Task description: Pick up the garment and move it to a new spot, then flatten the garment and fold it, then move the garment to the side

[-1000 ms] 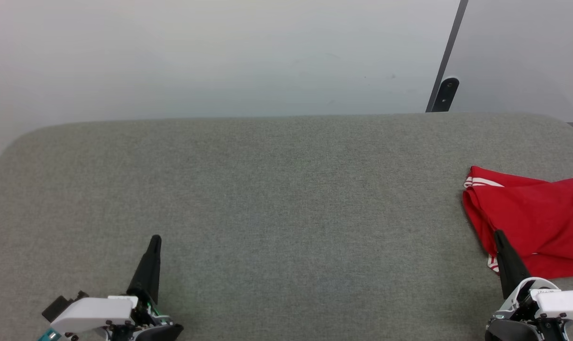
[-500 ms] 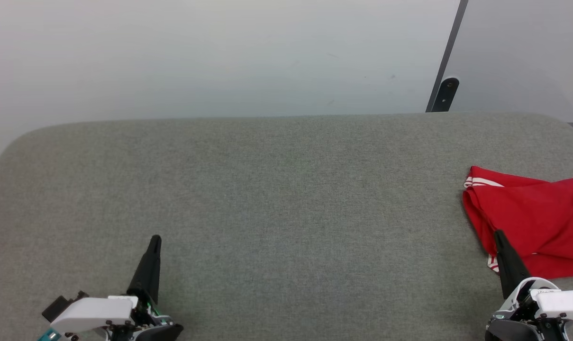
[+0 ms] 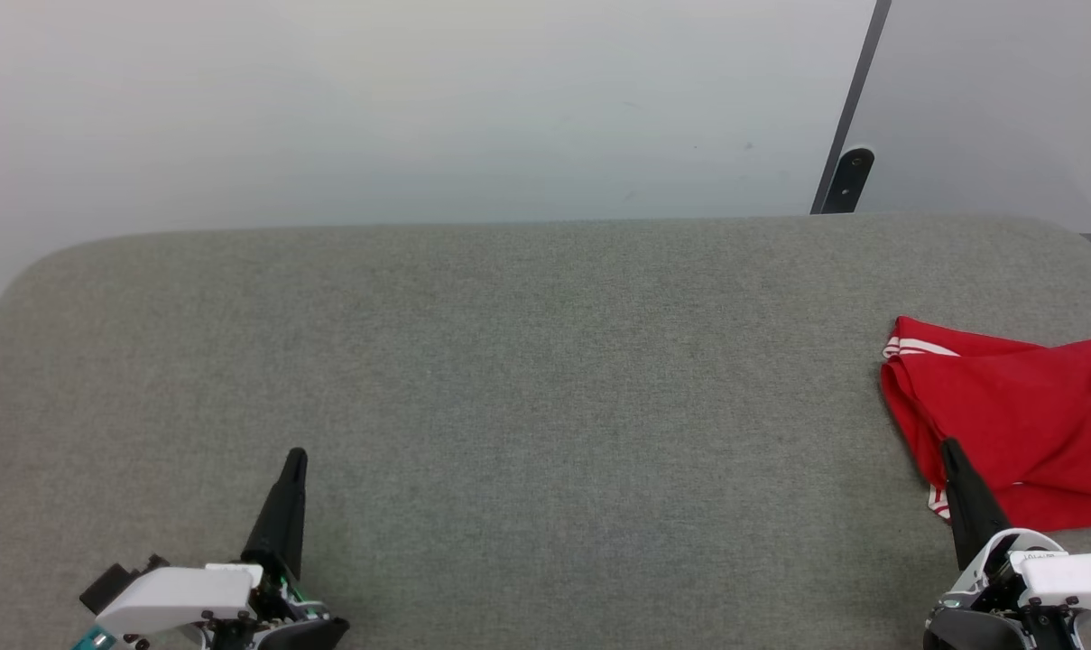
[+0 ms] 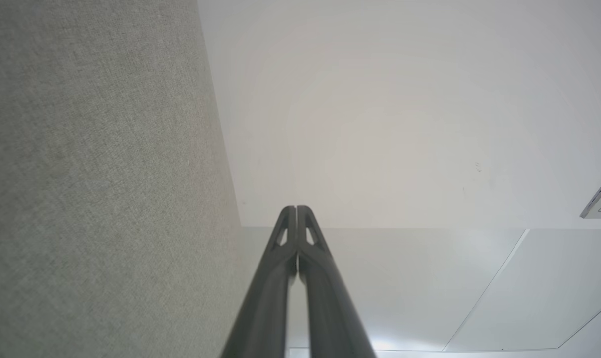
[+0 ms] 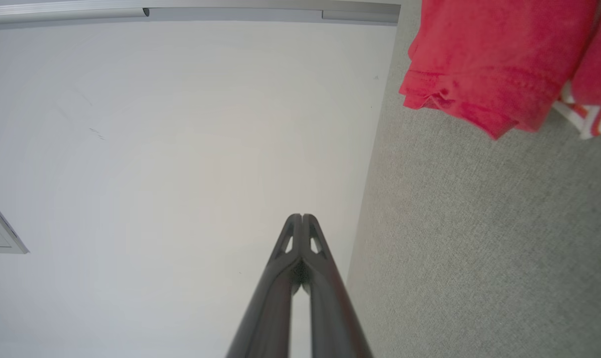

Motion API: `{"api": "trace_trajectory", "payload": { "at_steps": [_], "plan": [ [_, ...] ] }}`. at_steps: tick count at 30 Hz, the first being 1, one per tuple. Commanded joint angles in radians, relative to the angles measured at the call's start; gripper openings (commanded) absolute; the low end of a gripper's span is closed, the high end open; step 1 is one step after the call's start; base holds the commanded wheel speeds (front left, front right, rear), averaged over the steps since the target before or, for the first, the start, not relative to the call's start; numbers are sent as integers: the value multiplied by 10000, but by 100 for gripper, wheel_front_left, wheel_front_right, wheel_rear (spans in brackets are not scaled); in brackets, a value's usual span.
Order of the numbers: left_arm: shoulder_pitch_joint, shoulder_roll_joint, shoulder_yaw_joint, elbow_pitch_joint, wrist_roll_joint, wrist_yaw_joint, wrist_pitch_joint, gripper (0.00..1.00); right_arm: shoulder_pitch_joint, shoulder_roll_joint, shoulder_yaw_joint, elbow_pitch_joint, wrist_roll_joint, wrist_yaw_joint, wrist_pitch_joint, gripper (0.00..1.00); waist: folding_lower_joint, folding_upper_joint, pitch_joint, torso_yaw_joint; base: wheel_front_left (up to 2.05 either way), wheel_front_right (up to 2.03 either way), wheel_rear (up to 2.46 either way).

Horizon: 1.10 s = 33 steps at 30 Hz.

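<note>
The garment [image 3: 1014, 415] is a red shirt with white-and-red striped trim, lying folded at the right edge of the grey fabric table [image 3: 545, 379], partly cut off by the picture's edge. In the right wrist view the garment [image 5: 484, 59] lies at the upper right. My right gripper [image 3: 949, 446] is shut and empty, its tip over the garment's near left edge in the head view; I cannot tell whether it touches the cloth. Its fingers [image 5: 302, 218] are pressed together. My left gripper [image 3: 297, 454] rests shut and empty at the lower left, fingers [image 4: 296, 209] together.
A white wall [image 3: 401, 108] rises behind the table. A dark bracket [image 3: 847, 179] on a dark slanted strip stands behind the table's far right corner. The table's corners are rounded.
</note>
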Motion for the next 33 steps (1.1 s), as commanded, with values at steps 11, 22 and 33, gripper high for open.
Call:
{"api": "trace_trajectory", "payload": {
  "at_steps": [11,22,33],
  "plan": [
    [-107,-7,25,8,-22,-66,31,0,-49,27,29,1,39,-10,-31,0,0,-1,0,0,0,0,0],
    [-107,-7,22,7,-25,-66,29,0,-49,27,30,1,40,-10,-32,0,0,-1,0,0,0,0,0],
    [-106,-6,19,5,-27,-66,26,0,-49,27,29,1,40,-10,-32,0,0,-1,0,0,0,0,0]
  ]
}}
